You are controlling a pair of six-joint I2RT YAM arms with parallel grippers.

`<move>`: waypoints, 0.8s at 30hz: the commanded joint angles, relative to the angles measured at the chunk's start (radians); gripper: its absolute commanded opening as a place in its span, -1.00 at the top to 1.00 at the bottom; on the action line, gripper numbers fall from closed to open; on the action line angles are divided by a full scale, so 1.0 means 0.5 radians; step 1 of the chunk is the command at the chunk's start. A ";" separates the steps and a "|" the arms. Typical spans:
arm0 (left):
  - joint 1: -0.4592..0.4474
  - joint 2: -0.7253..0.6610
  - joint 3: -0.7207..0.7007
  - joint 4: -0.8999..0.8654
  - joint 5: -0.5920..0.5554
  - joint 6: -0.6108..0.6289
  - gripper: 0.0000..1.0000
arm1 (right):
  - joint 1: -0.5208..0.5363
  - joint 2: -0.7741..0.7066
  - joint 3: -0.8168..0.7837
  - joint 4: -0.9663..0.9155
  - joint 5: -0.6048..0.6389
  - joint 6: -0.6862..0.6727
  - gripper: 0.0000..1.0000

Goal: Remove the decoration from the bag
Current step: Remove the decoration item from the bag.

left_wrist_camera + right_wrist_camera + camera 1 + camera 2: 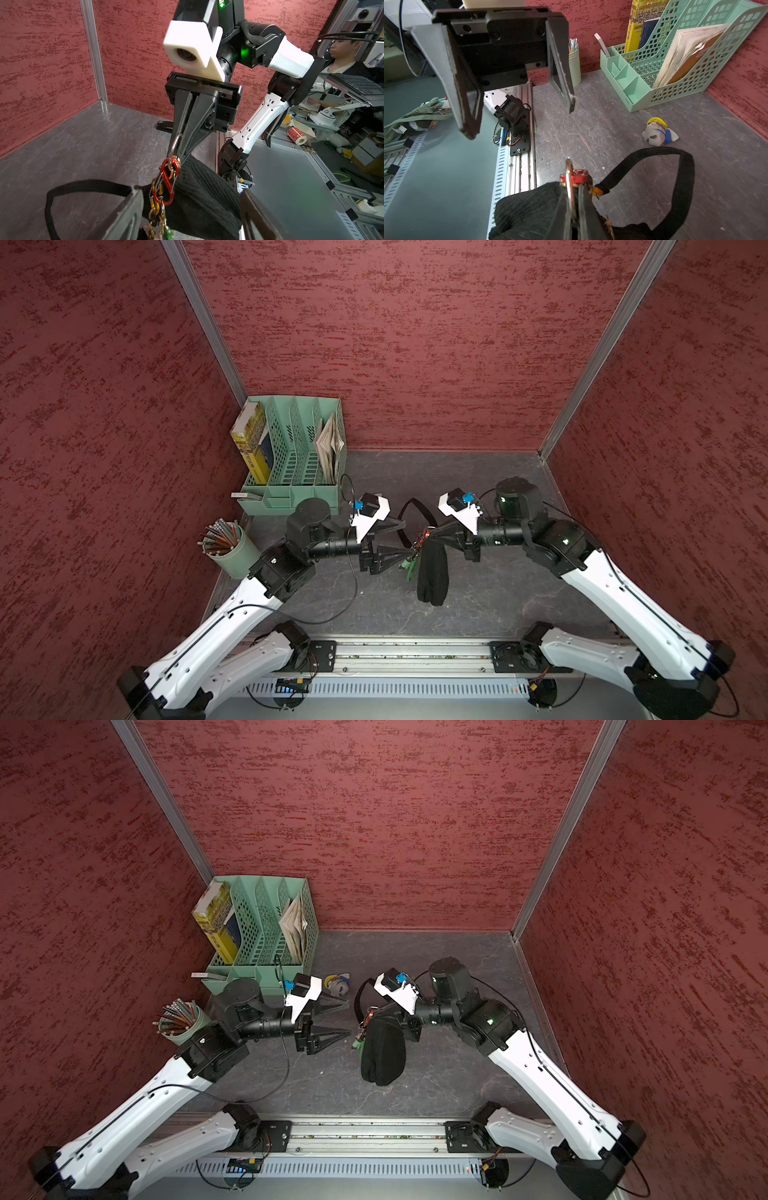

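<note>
The black bag [432,576] hangs by a metal ring [176,141] at its end, its lower part well above the table. My right gripper [574,187] is shut on that ring. The decoration [166,187], a chain with a red carabiner, orange links and a green charm [168,232], dangles from the ring against the bag. My left gripper [192,192] is open, with one finger on each side of the chain and bag and no grip on either. The black strap [683,187] loops over the table behind the bag.
A mint file organizer [299,456] with books stands in the back left corner. A cup of pencils [232,547] is beside the left arm. A small plush figure [338,984] with a yellow hat lies near the organizer. Red walls close three sides.
</note>
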 commanded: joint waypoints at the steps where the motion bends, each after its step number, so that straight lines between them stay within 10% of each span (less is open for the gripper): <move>1: -0.042 0.054 0.028 0.089 0.005 0.061 -0.44 | -0.005 -0.077 0.067 0.052 -0.127 -0.009 1.00; 24: -0.119 0.239 0.141 0.175 0.384 -0.078 -0.19 | -0.006 -0.219 0.008 0.251 -0.470 0.110 1.00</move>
